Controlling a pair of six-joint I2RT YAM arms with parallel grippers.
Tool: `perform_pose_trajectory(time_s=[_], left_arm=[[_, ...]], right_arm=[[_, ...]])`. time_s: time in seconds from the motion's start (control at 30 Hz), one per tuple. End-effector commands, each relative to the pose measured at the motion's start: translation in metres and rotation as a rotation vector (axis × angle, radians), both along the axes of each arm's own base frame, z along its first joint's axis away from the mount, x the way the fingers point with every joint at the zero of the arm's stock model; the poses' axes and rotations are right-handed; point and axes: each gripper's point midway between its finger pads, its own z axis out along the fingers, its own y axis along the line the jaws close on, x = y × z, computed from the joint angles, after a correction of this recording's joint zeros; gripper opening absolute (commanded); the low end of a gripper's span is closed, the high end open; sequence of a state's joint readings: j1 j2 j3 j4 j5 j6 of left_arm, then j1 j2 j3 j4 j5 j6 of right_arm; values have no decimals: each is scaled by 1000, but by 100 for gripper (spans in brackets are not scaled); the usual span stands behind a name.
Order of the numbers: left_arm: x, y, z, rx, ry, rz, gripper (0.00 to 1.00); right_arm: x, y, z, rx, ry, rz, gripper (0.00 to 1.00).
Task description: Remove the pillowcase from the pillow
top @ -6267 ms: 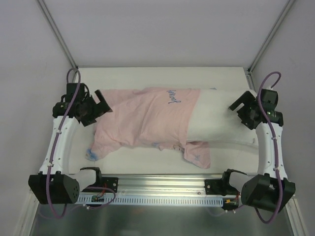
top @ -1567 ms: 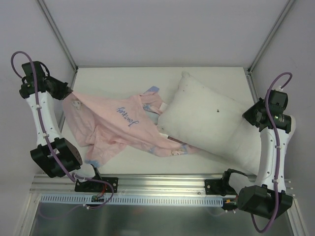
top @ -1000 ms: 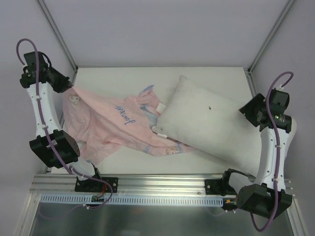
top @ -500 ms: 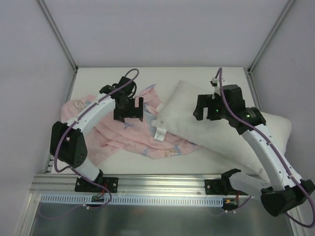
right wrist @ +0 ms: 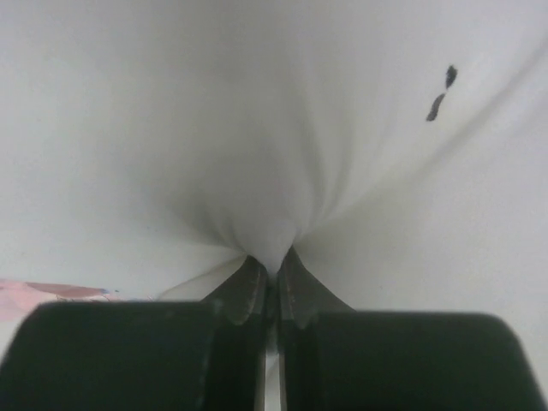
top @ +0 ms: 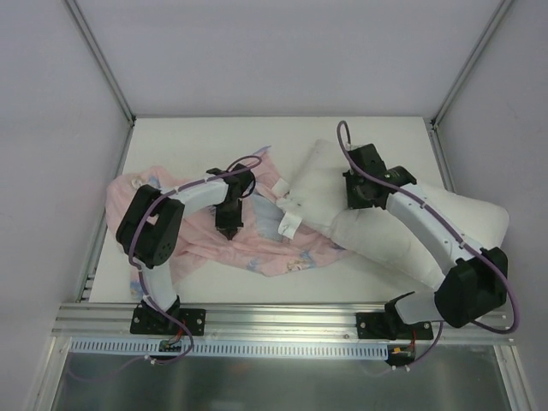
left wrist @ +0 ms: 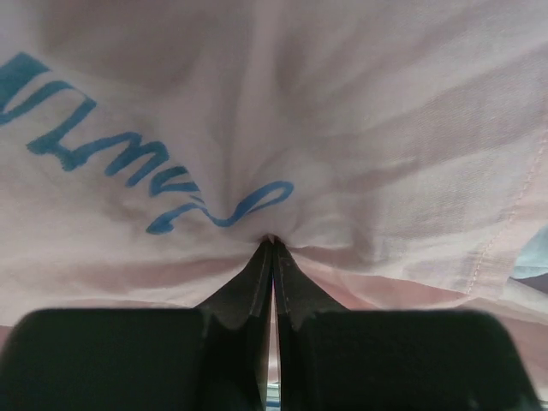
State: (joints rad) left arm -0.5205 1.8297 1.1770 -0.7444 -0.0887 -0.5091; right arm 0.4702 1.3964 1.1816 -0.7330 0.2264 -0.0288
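1. Left gripper (left wrist: 272, 248) is clamped tight on a fold of the pink pillowcase (left wrist: 360, 128) bunched beneath it
2. Right gripper (right wrist: 272, 270), likewise closed, nips the white pillow (right wrist: 257, 120) below
3. Risk: either thin pinch could slip once pulled apart

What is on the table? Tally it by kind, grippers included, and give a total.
pillowcase: 1
pillow: 1
grippers: 2 (left gripper, right gripper)
Total: 4
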Motion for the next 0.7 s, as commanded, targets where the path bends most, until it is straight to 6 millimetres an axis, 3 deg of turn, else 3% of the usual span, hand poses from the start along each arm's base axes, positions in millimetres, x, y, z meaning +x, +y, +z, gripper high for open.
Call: perform_pose_trajectory(time_s=[0.0,0.03,0.1,0.13,0.2,0.23,0.37,0.5,0.63,0.67], left_arm=[[12,12,3,19,-40,35,0],[19,22,13,6,-73,70,0],[29,35,29,-21,-115,108,0],[42,54,48,-57,-173,183,0],[54,74,77,-120,-251,254,0],[65,98,90,-133,-294,327,0],[85,134,140,-154,-438,395,0],[92,144,182,-138,-535,409,0],[95,150,215,-182,-613,453,0],[96,154,220,-212,-625,478,0]], right_arm=[[13,-29,41,10,-107,-115,1],[17,-36,63,41,-164,-146,1],[18,-44,86,83,-220,-176,1],[17,-55,109,131,-279,-238,1],[15,-64,132,187,-339,-277,1],[12,-76,153,221,-401,-328,1],[6,-96,191,277,-510,-412,1],[12,-96,206,316,-538,-429,1],[38,-79,202,394,-509,-420,1],[46,-75,190,407,-482,-425,1]])
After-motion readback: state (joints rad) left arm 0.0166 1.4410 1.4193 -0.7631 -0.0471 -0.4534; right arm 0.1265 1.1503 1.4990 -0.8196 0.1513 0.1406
